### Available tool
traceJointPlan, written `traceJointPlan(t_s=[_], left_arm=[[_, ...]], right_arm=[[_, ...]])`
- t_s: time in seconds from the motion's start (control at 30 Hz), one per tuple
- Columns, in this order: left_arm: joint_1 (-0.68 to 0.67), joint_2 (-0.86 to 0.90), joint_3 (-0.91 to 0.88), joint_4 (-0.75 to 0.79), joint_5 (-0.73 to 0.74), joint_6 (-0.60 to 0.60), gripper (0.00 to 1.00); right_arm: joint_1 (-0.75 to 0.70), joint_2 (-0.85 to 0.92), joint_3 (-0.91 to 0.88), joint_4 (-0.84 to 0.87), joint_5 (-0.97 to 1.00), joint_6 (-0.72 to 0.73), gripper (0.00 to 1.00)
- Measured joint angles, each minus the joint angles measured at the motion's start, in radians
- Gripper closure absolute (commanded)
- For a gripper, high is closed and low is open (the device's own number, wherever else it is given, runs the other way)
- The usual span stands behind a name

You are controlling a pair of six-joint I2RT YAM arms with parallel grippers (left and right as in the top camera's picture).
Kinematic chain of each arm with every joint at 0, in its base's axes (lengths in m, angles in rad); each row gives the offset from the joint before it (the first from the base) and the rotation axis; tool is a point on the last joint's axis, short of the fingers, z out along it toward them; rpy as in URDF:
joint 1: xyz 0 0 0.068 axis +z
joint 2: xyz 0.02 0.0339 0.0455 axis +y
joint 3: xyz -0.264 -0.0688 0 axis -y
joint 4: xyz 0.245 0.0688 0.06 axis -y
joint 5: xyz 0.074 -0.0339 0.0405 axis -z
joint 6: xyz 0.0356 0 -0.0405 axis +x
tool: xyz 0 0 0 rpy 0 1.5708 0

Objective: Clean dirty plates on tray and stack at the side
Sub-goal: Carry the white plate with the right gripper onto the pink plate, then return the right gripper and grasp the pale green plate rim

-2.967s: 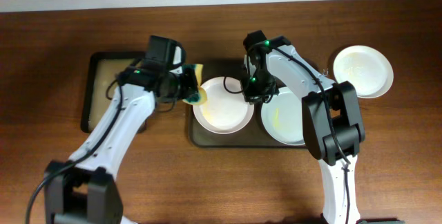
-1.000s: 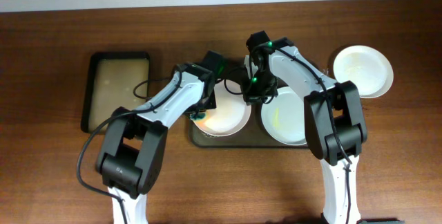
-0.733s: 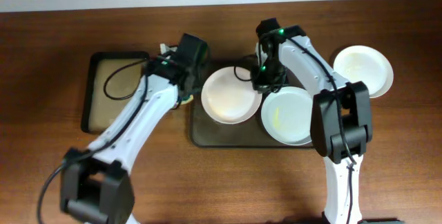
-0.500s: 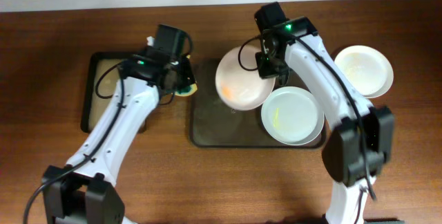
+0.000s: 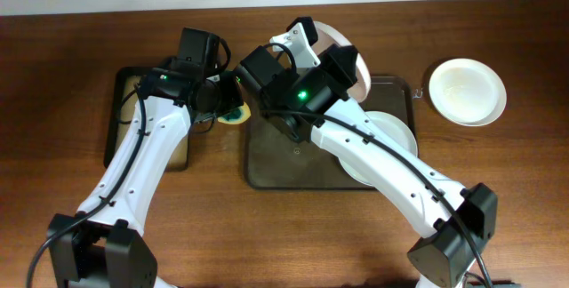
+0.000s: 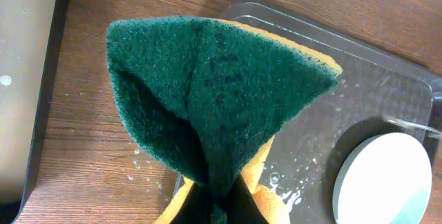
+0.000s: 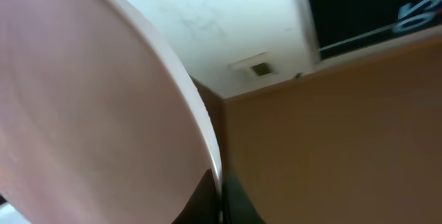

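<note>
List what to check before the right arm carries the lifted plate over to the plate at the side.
1. Right hand gripping lifted plate by its rim: ok.
2. Left hand holding sponge: ok.
3. Sponge apart from lifted plate: ok.
4. Side plate bare on top: ok.
5. Lifted plate clean: cannot tell, blurred.
6. Tray emptied: not ok, another plate lies on it.
</note>
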Motion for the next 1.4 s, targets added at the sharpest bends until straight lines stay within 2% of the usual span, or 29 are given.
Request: traceJointPlan(t_s=[0.2,0.3,0.43,0.53,0.67,0.8,0.97,1.0,1.03,1.07,1.1,1.17,1.2,1.23,1.4], left_arm=[[0.0,0.0,0.0,0.0,0.0,0.007,1.0],[0.0,0.0,0.0,0.0,0.0,0.008,1.0],[0.0,0.0,0.0,-0.007,0.0,0.022,1.0],[0.0,0.0,0.0,-0.02,0.001,0.033,1.0],[0.0,0.0,0.0,-0.021,0.001,0.037,1.0],[0.0,0.0,0.0,-0.021,0.003,0.037,1.0],[0.0,0.0,0.0,-0.021,0.003,0.037,1.0],[0.0,0.0,0.0,-0.021,0.003,0.037,1.0],[0.0,0.0,0.0,-0.021,0.003,0.037,1.0],[0.0,0.0,0.0,-0.021,0.003,0.037,1.0],[0.0,0.0,0.0,-0.02,0.003,0.037,1.0],[0.0,0.0,0.0,-0.019,0.003,0.037,1.0],[0.0,0.0,0.0,-0.019,0.003,0.037,1.0],[0.0,0.0,0.0,-0.019,0.003,0.037,1.0],[0.0,0.0,0.0,-0.019,0.003,0.037,1.0]], right_arm=[[-0.011,0.0,0.0,0.002,0.035,-0.05,0.96],[-0.102,0.0,0.0,0.043,-0.175,-0.029,0.96],[-0.437,0.031,0.002,0.049,-0.71,-0.014,0.96],[-0.787,0.102,0.002,0.015,-1.136,-0.006,0.96],[-1.057,0.143,-0.016,0.007,-1.35,-0.001,0.96],[-1.279,0.198,-0.031,0.048,-1.444,0.023,0.95],[-1.351,0.254,-0.037,0.119,-1.471,0.047,0.88],[-1.351,0.257,-0.038,0.138,-1.475,0.051,0.75],[-1.349,0.258,-0.038,0.151,-1.479,0.051,0.53],[-1.343,0.258,-0.038,0.165,-1.484,0.058,0.53],[-1.337,0.258,-0.038,0.169,-1.487,0.059,0.62],[-1.323,0.258,-0.038,0.167,-1.493,0.062,0.69],[-1.312,0.258,-0.038,0.162,-1.503,0.065,0.68],[-1.293,0.258,-0.038,0.145,-1.526,0.068,0.62],[-1.224,0.219,-0.039,0.025,-1.574,0.069,0.6]])
